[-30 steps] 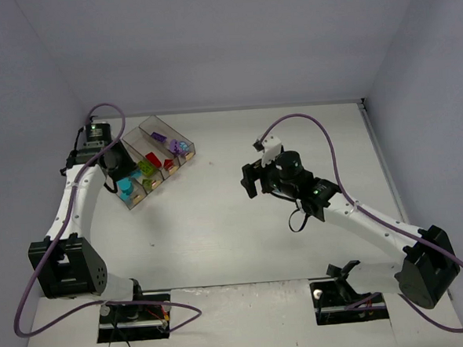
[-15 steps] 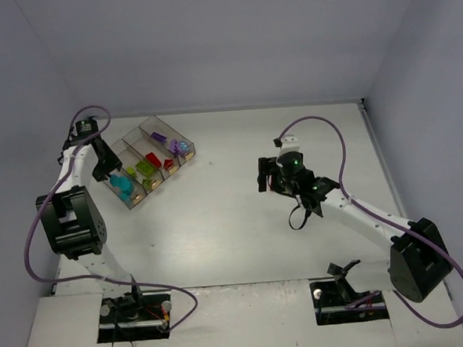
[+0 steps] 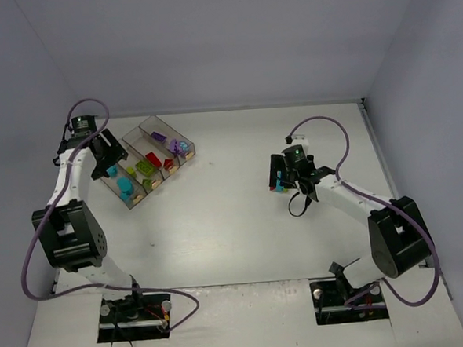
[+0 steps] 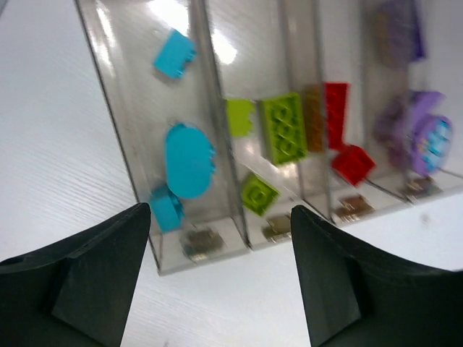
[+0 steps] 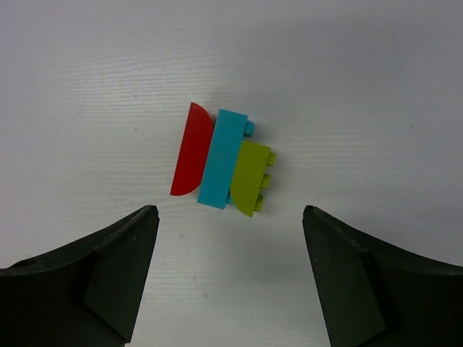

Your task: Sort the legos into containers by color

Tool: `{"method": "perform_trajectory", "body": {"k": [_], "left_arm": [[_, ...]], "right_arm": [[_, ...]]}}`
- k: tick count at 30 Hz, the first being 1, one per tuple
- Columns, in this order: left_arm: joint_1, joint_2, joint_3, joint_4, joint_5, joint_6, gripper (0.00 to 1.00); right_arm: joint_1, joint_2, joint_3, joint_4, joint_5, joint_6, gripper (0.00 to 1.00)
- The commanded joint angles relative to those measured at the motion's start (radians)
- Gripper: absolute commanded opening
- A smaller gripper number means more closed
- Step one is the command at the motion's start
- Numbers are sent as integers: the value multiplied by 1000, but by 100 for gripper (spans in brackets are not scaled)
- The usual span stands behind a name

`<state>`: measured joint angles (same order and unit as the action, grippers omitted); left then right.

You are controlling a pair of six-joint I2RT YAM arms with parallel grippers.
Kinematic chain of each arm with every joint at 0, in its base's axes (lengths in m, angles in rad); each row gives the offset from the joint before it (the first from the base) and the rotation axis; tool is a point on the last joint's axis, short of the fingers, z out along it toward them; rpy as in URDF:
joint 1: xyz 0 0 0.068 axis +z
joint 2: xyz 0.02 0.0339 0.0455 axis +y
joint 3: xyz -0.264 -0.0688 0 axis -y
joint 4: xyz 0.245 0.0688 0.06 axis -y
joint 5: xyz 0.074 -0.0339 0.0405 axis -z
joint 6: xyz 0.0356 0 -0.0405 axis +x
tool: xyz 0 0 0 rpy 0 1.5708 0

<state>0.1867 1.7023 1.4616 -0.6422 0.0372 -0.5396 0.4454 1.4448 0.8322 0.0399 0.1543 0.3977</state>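
Observation:
Four joined clear containers (image 3: 184, 142) stand at the table's back left. In the left wrist view their dividing walls (image 4: 217, 144) separate cyan legos (image 4: 189, 160), lime legos (image 4: 283, 129), red legos (image 4: 353, 165) and purple legos (image 4: 418, 137), one colour to each. My left gripper (image 4: 221, 213) hovers open and empty at the far end of the cyan bin, at the row's left end (image 3: 104, 154). At centre right, a stack of a red (image 5: 192, 148), a cyan (image 5: 223, 159) and a lime lego (image 5: 249, 177) lies on the table. My right gripper (image 5: 230, 210) hangs open just short of it (image 3: 279, 174).
Grey enclosure walls (image 3: 208, 49) close off the back and both sides of the white table (image 3: 219, 221). Purple cables (image 3: 323, 125) loop over both arms. The arm bases (image 3: 134, 309) are mounted at the near edge.
My left gripper has opened and drawn back up-left from the cyan bin. The right gripper has moved right and settled above the three-brick stack, its jaws slightly narrower.

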Motion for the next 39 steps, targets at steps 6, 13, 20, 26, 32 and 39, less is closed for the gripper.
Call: {"method": "perform_trajectory", "body": {"k": [6,13,20,26,32,39], "left_arm": [[-233,-276,-79,13,82,4,71],[-337,-404,-199,-8,132,-5,71],[-359,-483,-260,-33,151,0,71],[-362,-512,-293,-34,159,-6,71],[-368,-518,-303,-33,168,-11,72],[-385,-532,-317,-27,196,3,71]], "right_arm": [[-92,100,136,-18,-143,-224,73],[-142,213,215,-75,-366,-341,72],[-125,289,226,-83,-420,-346,70],[-4,284,211,-83,-397,-274,68],[140,278,211,-83,-380,-165,66],[246,255,235,-104,-363,-293,73]]}}
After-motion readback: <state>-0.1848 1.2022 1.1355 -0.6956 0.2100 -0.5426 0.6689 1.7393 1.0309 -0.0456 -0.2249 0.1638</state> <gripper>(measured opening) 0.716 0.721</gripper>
